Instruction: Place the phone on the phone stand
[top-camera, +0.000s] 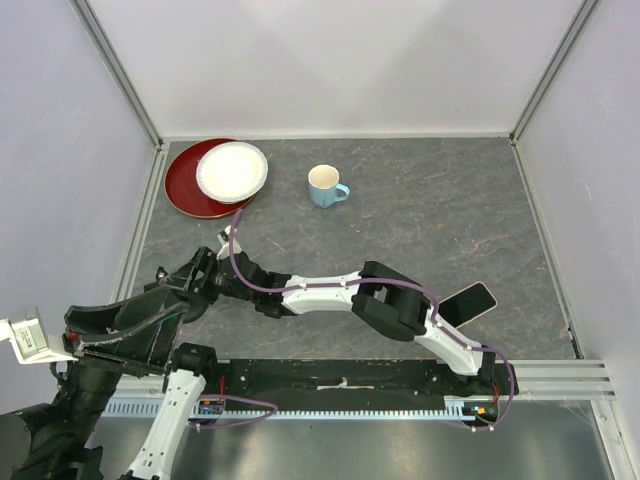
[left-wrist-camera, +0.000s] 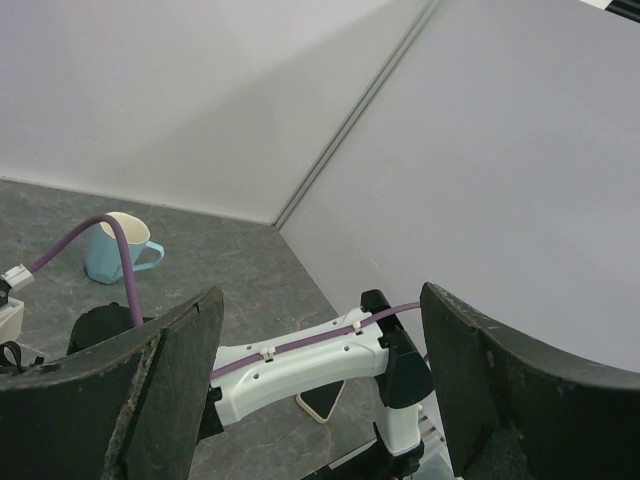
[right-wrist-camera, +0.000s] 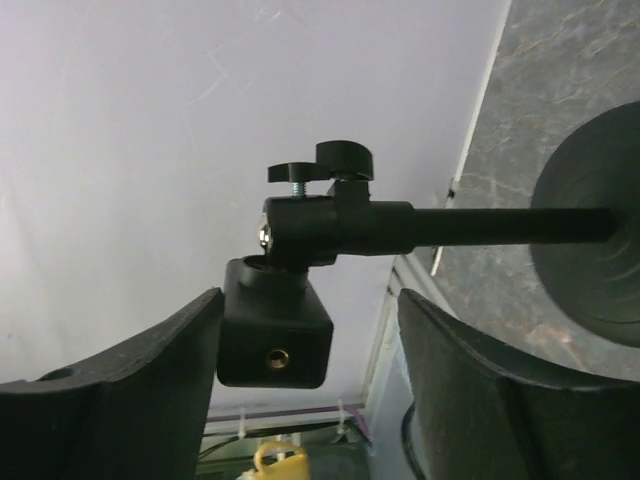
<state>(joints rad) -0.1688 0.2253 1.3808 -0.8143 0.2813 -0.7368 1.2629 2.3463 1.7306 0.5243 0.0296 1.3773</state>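
Observation:
The phone (top-camera: 467, 303) lies flat, dark face up with a pale rim, on the table at the right, close to the right arm's base; one corner of the phone (left-wrist-camera: 325, 400) shows under that arm's white link. In the right wrist view the black phone stand (right-wrist-camera: 275, 340) fills the middle: a disc base (right-wrist-camera: 595, 260), a rod and a square holder block. My right gripper (right-wrist-camera: 310, 300) is open, with the block between its fingers and a gap on the right side. My left gripper (left-wrist-camera: 322, 295) is open and empty. In the top view both grippers (top-camera: 205, 280) crowd together at the left and hide the stand.
A red plate (top-camera: 195, 185) with a white plate (top-camera: 232, 170) on it sits at the back left. A pale blue mug (top-camera: 325, 186) stands at the back middle. White walls close the back and both sides. A metal rail (top-camera: 560, 375) runs along the near edge.

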